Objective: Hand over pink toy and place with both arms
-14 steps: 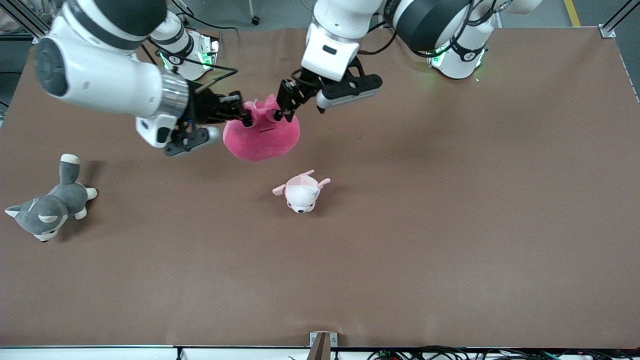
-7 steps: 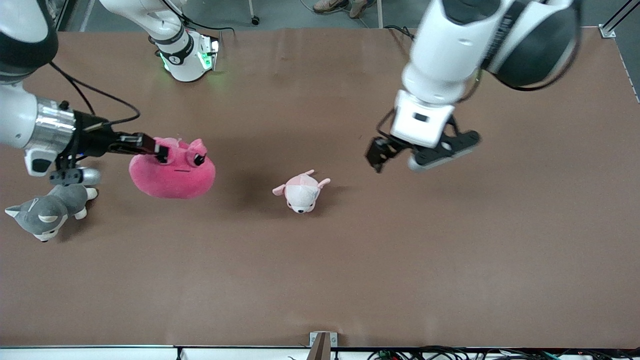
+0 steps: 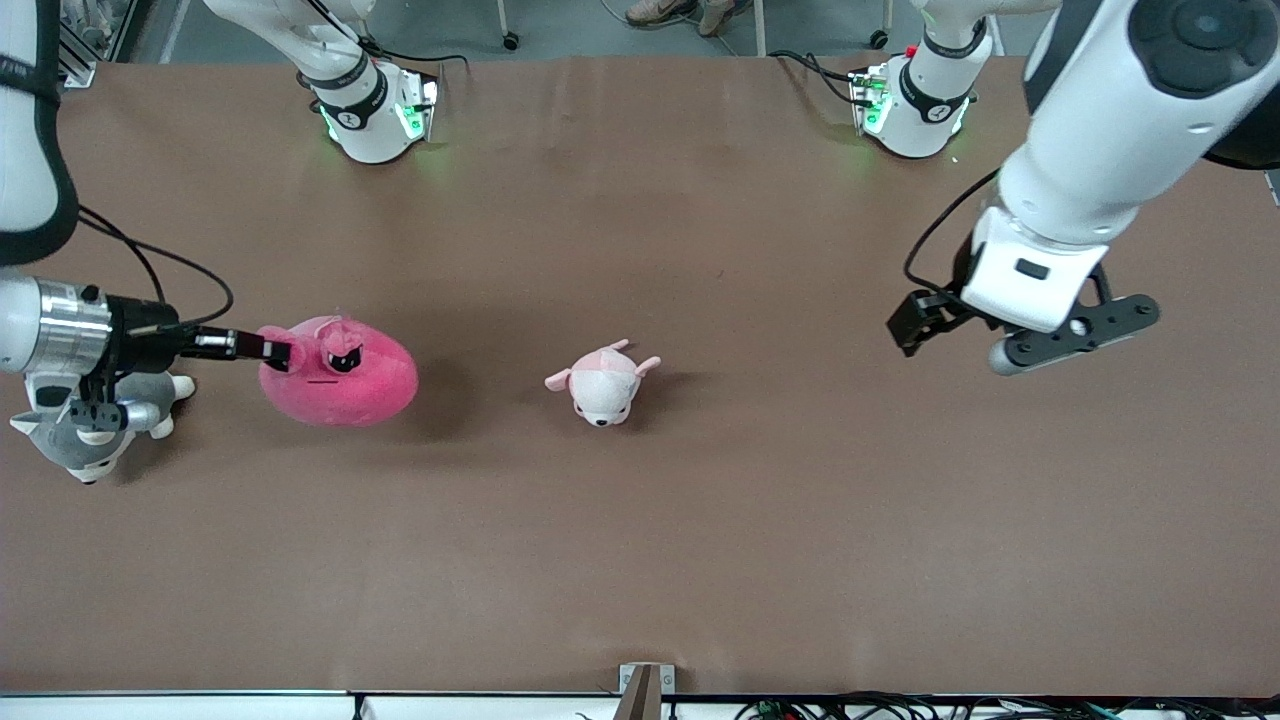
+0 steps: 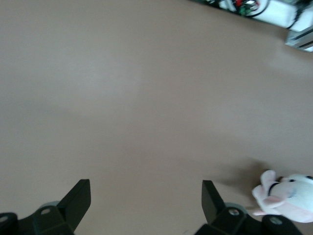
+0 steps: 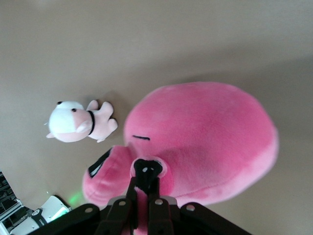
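The pink toy [image 3: 345, 380], a round hot-pink plush with black eyes, is toward the right arm's end; I cannot tell if it rests on the table surface. My right gripper [image 3: 277, 351] is shut on a fold of plush at its top, beside the eyes. In the right wrist view the fingers [image 5: 145, 178] pinch pink fabric and the pink toy [image 5: 210, 132] fills the middle. My left gripper [image 3: 905, 325] is open and empty, up over bare table toward the left arm's end. In the left wrist view its fingers [image 4: 145, 200] stand wide apart over bare table.
A small pale pink-and-white plush [image 3: 603, 382] lies mid-table, also in the left wrist view [image 4: 288, 196] and the right wrist view [image 5: 78, 122]. A grey-and-white dog plush [image 3: 75, 445] lies under the right wrist at the table's end.
The left gripper has let go of the pink toy and drawn back toward the left arm's end. The right gripper has carried the toy toward the right arm's end and lowered it.
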You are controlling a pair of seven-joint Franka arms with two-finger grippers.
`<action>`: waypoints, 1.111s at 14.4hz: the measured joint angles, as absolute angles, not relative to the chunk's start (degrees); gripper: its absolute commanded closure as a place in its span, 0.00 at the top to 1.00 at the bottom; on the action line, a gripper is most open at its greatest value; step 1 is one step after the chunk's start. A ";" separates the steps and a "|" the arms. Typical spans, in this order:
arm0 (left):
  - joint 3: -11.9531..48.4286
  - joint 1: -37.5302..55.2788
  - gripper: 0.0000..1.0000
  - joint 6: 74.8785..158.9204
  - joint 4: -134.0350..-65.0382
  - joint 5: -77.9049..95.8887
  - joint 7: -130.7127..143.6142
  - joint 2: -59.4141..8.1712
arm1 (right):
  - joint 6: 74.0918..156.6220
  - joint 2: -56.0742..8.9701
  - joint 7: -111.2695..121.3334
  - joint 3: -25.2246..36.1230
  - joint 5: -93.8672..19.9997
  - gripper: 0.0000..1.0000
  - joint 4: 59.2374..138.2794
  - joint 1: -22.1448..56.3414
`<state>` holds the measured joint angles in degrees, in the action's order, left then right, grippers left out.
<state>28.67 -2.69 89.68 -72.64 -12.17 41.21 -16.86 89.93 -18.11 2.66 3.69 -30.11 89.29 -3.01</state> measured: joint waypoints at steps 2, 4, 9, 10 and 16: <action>28.72 -6.28 1.00 88.06 -72.64 -12.17 36.38 -16.37 | 89.72 -20.18 3.90 3.66 -30.15 0.01 89.32 -4.63; 28.77 -10.04 1.00 86.61 -72.63 -12.11 31.24 -16.24 | 88.02 -21.99 4.08 3.63 -31.43 0.01 89.37 -5.34; 24.40 -9.03 1.00 84.25 -73.27 -10.41 21.91 -15.04 | 86.33 -25.04 4.18 3.62 -33.61 0.01 89.40 -5.69; 19.72 -6.72 1.00 84.57 -74.15 -8.64 18.74 -14.04 | 86.33 -25.47 4.20 3.61 -33.63 0.01 89.40 -5.72; 0.95 0.87 1.00 88.09 -86.12 0.01 12.29 -3.99 | 86.30 -27.82 4.42 3.61 -35.31 0.01 89.40 -7.12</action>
